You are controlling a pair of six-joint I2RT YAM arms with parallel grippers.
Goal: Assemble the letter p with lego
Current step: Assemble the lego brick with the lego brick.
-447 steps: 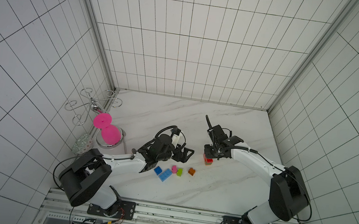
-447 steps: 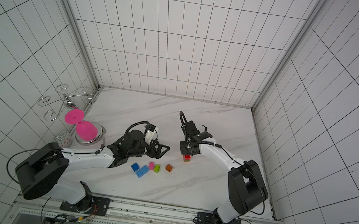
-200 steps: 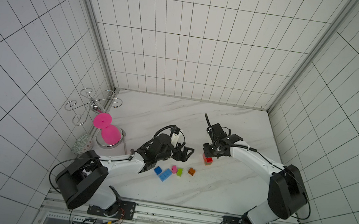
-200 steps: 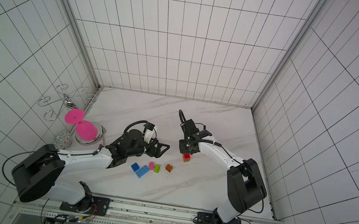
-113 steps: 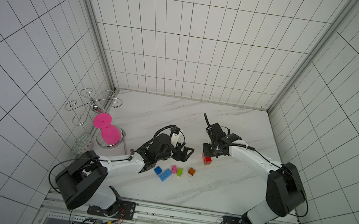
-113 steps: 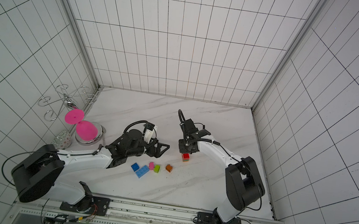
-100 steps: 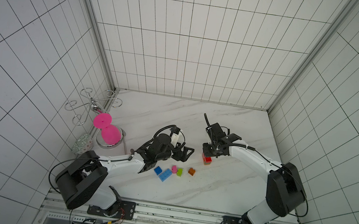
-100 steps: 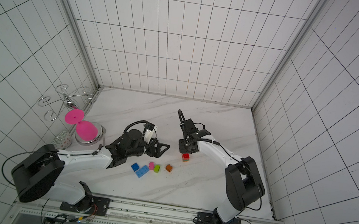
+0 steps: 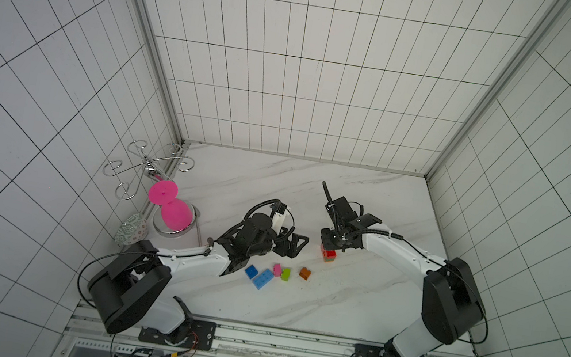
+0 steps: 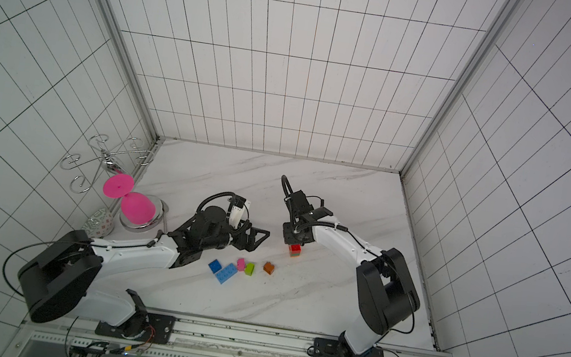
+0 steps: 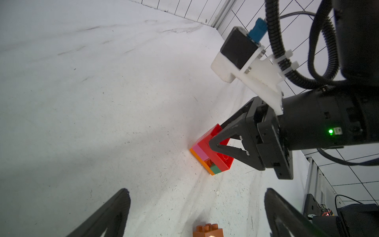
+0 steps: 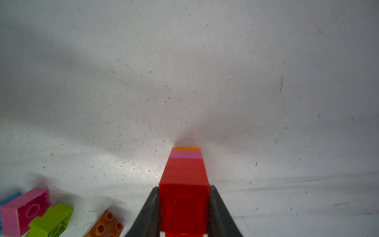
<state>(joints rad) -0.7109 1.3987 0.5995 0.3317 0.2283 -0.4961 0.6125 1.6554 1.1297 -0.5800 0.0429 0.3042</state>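
Find lego stack [image 9: 328, 255] upright on marble tabletop [image 9: 311, 198], on the right arm's side, visible in both top views. Read its layers in left wrist view, bottom up: orange plate [image 11: 200, 161], pink layer [image 11: 200, 150], green block [image 11: 215, 170] at one end, red brick [image 11: 213, 151] on top. See base touching tabletop.

See right gripper [image 12: 184, 187] pointing down over the stack, fingers [image 12: 151, 209] pressed against two opposite sides of red brick, pinching it.

See left gripper [image 9: 296, 246] spread wide, holding nothing, low over tabletop, tips towards the stack, near it but apart.

Count five loose bricks in a rough row nearer the arm bases, between the arms: blue brick [image 9: 251, 271], light blue brick [image 9: 262, 279] just beside it, pink brick [image 9: 277, 269], lime brick [image 9: 285, 274] touching pink brick, brown brick [image 9: 305, 273] alone at the row's right end, studs up. Note pink brick and lime brick tipped over, hollow undersides visible in right wrist view.

Note by left wall: pink hourglass-shaped thing [image 9: 172, 205] standing in metal dish [image 9: 174, 234], wire rack [image 9: 145, 166] behind, patterned round object [image 9: 130, 233] beside the dish.
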